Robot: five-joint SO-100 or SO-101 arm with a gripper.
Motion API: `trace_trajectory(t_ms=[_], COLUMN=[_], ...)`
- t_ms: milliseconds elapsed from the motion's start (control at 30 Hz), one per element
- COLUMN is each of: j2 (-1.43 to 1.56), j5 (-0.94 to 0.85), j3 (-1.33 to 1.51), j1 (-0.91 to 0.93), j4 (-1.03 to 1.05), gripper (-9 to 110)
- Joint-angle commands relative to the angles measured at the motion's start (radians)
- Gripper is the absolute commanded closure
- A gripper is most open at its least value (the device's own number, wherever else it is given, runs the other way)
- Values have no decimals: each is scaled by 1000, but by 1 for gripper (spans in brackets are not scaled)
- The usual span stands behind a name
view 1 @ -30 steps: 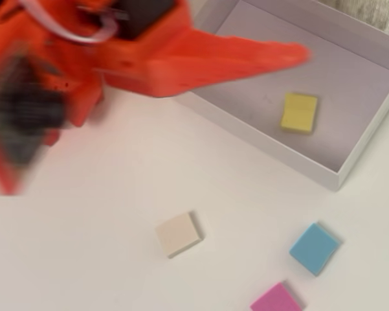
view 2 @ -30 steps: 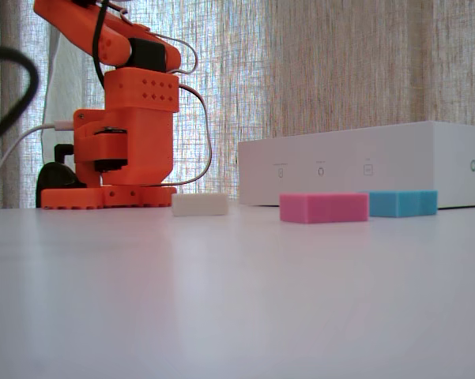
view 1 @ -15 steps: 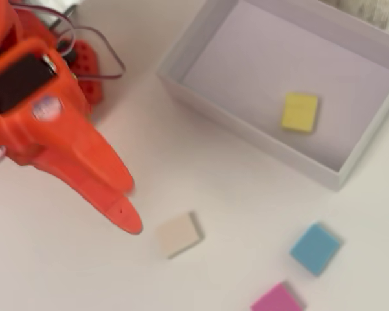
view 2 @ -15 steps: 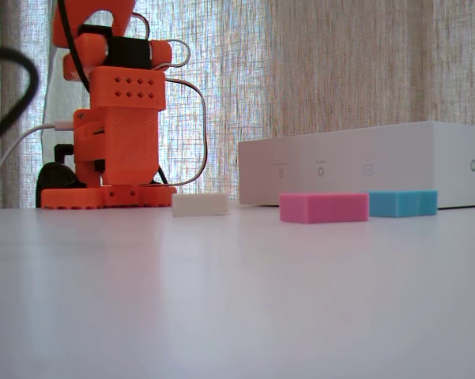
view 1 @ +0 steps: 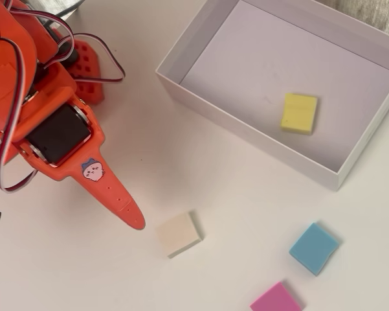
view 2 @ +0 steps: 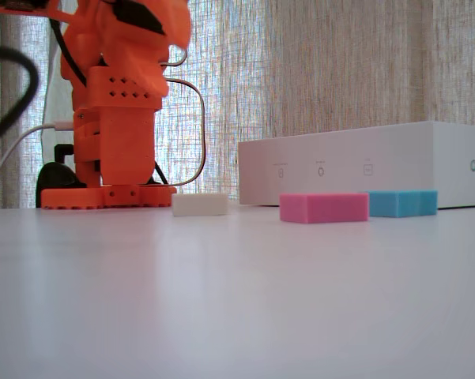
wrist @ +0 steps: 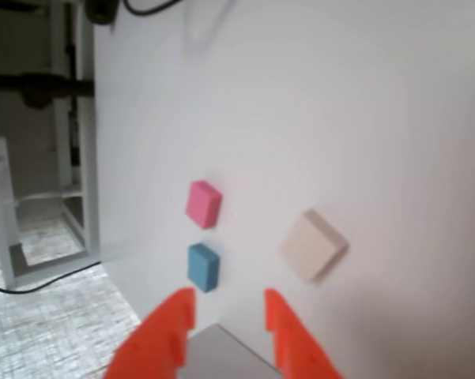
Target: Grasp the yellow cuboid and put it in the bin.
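Observation:
The yellow cuboid (view 1: 299, 113) lies flat on the floor of the bin (view 1: 246, 138), towards its right side in the overhead view. In the fixed view the bin (view 2: 363, 170) shows only its white side wall, which hides the cuboid. My gripper (view 1: 133, 218) hangs over bare table left of the bin, apart from the cuboid, its tip near a cream block. The wrist view has the gripper (wrist: 228, 306) open, two orange fingers (wrist: 172, 320) apart with nothing between them. The cuboid is out of the wrist view.
A cream block (view 1: 179, 234), a blue block (view 1: 314, 248) and a pink block (view 1: 276, 300) lie on the white table in front of the bin. The orange arm base (view 2: 111, 158) with its cables stands at the left. The wrist view is blurred.
In the fixed view the arm's upper part has swung round over its base and now looks blurred. The blocks and the bin have not moved.

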Motion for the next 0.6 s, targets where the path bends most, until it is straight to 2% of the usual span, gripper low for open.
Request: trace_trajectory(t_ms=[0, 67, 567], j2=[9, 9, 9], j5=[-3, -5, 18], j3=[18, 49, 81], j1=[15, 23, 54], j4=[5, -9, -6], gripper=[102, 110, 108])
